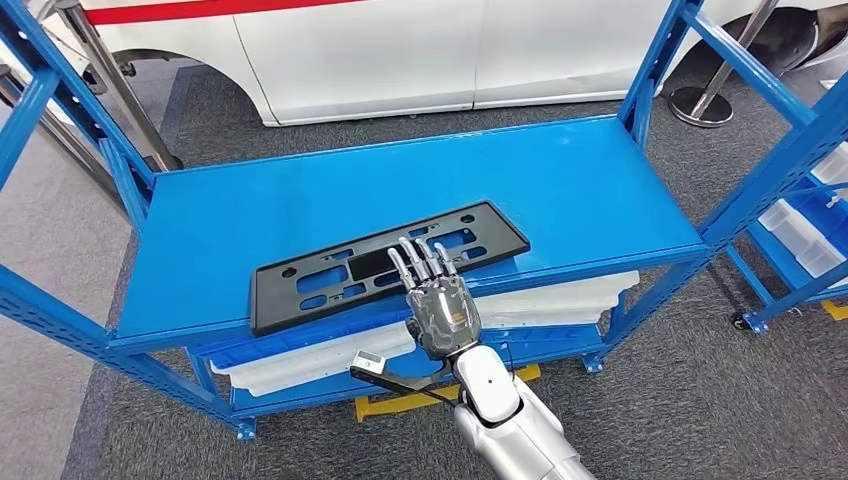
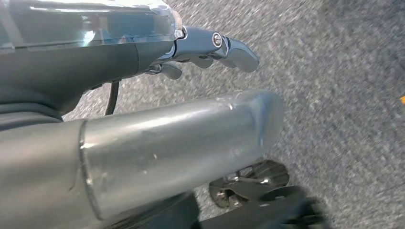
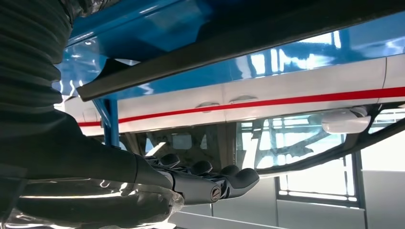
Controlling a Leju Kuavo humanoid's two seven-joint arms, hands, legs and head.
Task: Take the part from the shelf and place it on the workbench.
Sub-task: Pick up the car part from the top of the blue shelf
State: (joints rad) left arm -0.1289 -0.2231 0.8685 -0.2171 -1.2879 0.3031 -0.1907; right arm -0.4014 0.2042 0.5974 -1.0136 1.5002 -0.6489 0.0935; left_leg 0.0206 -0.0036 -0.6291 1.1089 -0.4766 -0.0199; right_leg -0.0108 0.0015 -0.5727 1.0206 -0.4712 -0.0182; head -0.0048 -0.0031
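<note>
Grey carpet floor (image 1: 660,400) with a white car body (image 1: 400,50) at 12 o'clock behind a blue metal shelf (image 1: 250,210). A flat black part (image 1: 330,275), a slotted rectangular plate, lies on the shelf's top level near its front edge. The right hand (image 1: 438,300) reaches from 6 o'clock, fingers (image 1: 412,258) extended and spread flat over the part, gripping nothing. The left hand (image 2: 210,47) hangs over the carpet, fingers curled, holding nothing.
</note>
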